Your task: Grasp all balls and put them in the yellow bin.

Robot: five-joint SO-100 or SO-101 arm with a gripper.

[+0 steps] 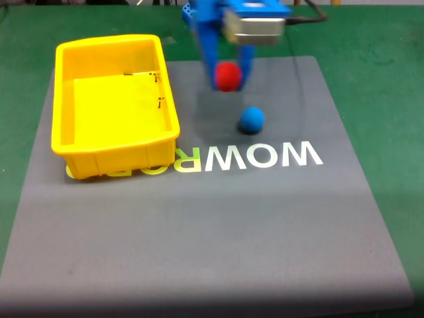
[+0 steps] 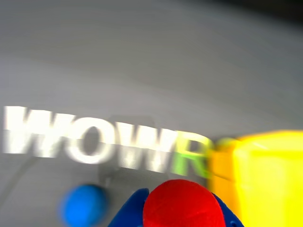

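A red ball (image 1: 228, 76) is clamped between the blue gripper (image 1: 229, 79) fingers, lifted for carrying to the empty yellow bin (image 1: 66, 99) at fixed-view left; a blue ball (image 1: 251, 120) lies on the grey mat (image 1: 218, 232)

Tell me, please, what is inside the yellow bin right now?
The yellow bin looks empty in the fixed view: bare yellow floor, no ball. Its near wall hides a floor strip.

Even overhead light; heavy motion blur in wrist view.
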